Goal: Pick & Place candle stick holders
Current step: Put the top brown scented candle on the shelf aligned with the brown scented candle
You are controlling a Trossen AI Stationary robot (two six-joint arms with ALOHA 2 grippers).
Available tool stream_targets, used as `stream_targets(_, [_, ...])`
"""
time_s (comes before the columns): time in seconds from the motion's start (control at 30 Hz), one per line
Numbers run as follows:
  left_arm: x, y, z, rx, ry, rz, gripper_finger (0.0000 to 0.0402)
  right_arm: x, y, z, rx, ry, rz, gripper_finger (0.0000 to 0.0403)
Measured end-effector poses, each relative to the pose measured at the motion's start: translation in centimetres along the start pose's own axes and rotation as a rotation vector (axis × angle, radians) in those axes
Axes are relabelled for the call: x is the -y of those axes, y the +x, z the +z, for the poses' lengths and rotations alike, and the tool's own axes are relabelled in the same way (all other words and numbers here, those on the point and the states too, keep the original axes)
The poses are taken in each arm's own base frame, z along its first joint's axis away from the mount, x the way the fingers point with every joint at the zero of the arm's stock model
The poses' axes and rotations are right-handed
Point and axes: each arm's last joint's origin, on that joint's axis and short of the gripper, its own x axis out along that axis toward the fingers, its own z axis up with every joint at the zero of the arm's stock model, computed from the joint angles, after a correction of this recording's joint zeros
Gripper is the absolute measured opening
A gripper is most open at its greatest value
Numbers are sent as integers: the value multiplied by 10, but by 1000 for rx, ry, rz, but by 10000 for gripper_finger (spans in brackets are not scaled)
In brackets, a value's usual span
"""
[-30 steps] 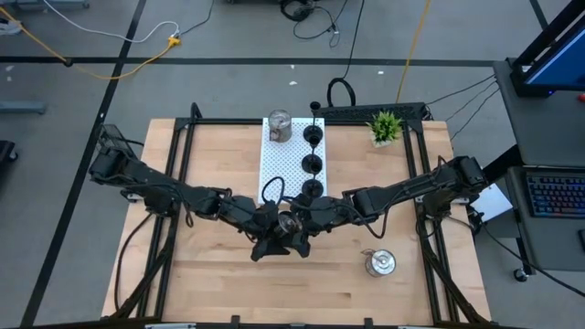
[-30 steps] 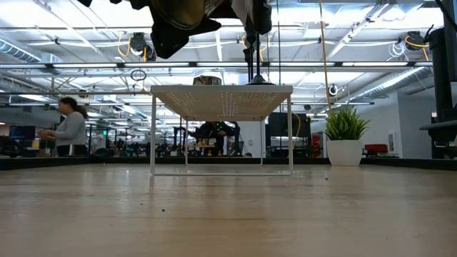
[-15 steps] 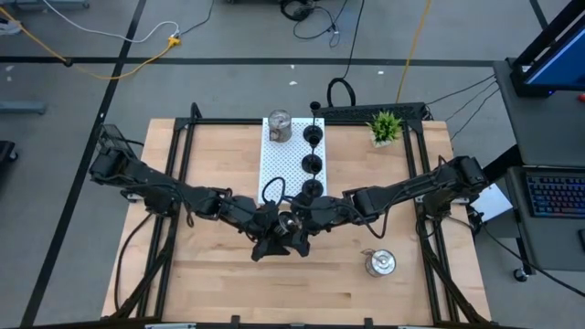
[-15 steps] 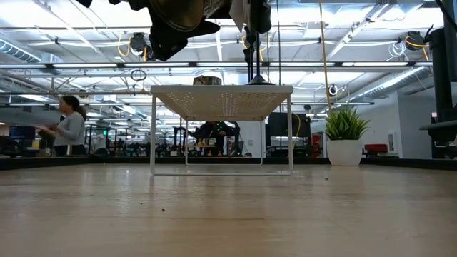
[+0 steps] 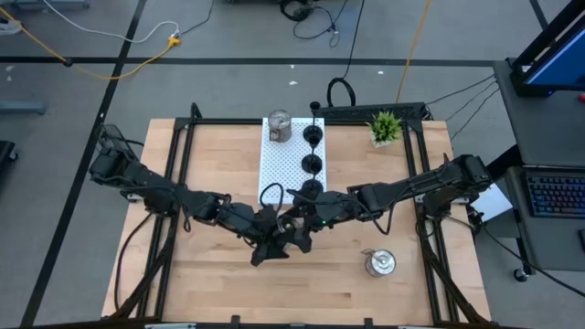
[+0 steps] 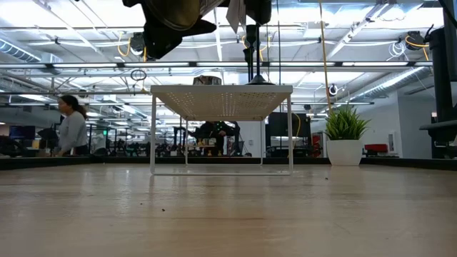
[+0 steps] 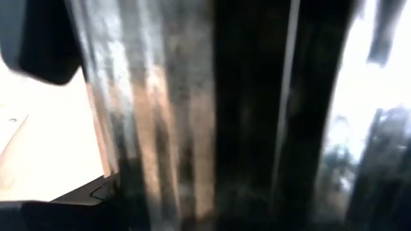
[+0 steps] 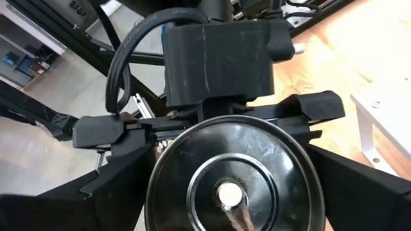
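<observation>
Nearest me, one silver candle stick holder (image 5: 377, 263) stands alone on the desk (image 5: 219, 283), lower right of the high view. Mid-desk, my two arms meet, raised above the wood. The left pincer (image 5: 277, 232) is clamped on another silver candle stick holder (image 8: 228, 186), whose shiny side fills its wrist view. The right pincer (image 5: 298, 219) faces it with its fingers (image 8: 115, 189) spread on either side of that holder; I cannot tell whether they touch it. Just beyond is the white perforated rack (image 5: 274, 169), carrying three black candle stick holders (image 5: 312, 164) in a row along its right edge and a third silver holder (image 5: 279, 126) at its far left corner. A potted plant (image 5: 386, 126) sits top right. A person (image 6: 71, 128) stands in the room behind.
</observation>
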Motion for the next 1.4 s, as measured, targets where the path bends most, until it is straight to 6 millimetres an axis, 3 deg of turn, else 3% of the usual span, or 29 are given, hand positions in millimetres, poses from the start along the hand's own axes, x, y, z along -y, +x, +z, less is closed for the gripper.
stream_targets(0.23, [12,-3,-8,28,12,54,347,-3,-6,4,17,-19,18,377])
stream_targets(0.67, [26,-40,0,206,79,297,347,-21,-55,30,132,-105,99,368])
stream_targets(0.83, [22,-58,9,322,135,490,347,-18,-61,19,40,-130,20,293])
stream_targets(1.07, [4,-65,25,384,180,641,347,-21,-74,-4,-93,-194,-99,132])
stream_targets(1.23, [-17,-64,36,402,186,750,347,-24,-96,-17,-137,-230,-219,20])
stream_targets(1.4, [-35,-66,50,462,168,832,347,-21,-120,-27,-164,-216,-366,15])
